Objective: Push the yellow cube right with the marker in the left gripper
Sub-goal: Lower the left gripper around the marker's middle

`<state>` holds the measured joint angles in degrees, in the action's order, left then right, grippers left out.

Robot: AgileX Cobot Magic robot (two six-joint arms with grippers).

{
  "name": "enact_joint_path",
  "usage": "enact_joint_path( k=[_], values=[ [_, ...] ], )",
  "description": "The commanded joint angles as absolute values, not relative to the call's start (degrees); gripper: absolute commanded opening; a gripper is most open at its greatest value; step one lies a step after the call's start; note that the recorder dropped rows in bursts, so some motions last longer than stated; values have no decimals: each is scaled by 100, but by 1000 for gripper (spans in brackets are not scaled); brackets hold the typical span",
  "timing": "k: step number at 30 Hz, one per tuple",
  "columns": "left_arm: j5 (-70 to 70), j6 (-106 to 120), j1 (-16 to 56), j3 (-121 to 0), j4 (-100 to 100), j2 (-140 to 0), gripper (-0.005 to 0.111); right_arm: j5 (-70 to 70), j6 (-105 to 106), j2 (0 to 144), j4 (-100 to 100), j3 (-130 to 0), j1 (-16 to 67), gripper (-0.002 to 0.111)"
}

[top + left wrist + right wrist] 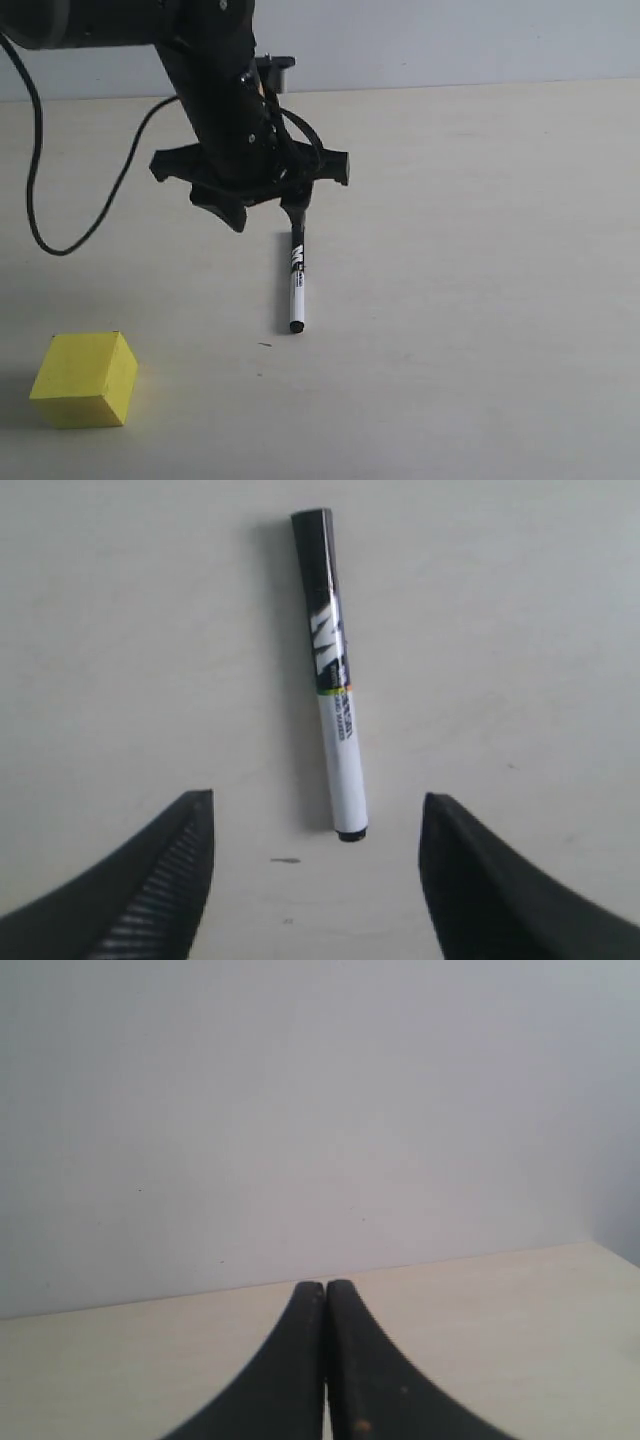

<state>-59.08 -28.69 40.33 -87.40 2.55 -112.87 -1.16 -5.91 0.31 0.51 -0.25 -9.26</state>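
Observation:
The marker [296, 285] lies flat on the pale table, held by nothing, with its black cap toward the arm and its white barrel pointing to the front. My left gripper [265, 212] hangs open just above and behind it. In the left wrist view the marker [335, 680] lies lengthwise ahead of the left gripper [318, 798], its white end reaching just between the spread fingertips [195, 825] without touching either. The yellow cube [85, 380] sits at the front left, well apart from marker and gripper. My right gripper [326, 1286] is shut on nothing and faces the wall.
A black cable [35, 190] loops down from the left arm over the table's left part. A small dark speck [264, 345] marks the table [480, 300] beside the marker's front end. A grey wall [450, 40] bounds the back.

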Motion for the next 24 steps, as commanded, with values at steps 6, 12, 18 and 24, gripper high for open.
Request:
enact_joint_path(
  k=[6,12,18,24],
  values=[
    [-5614,-2872,4132,-8792,557,-11876,59,-105,-587,0,40,0,-962,0],
    [-5541,-2872,4191,-8792,579,-12093,59,-105,-587,0,40,0,-962,0],
    [-5495,-2872,4222,-8792,681,-12286,59,-105,-587,0,40,0,-962,0],
    [-5514,-3037,4222,-8792,657,-12388,59,-105,-587,0,40,0,-962,0]
  ],
)
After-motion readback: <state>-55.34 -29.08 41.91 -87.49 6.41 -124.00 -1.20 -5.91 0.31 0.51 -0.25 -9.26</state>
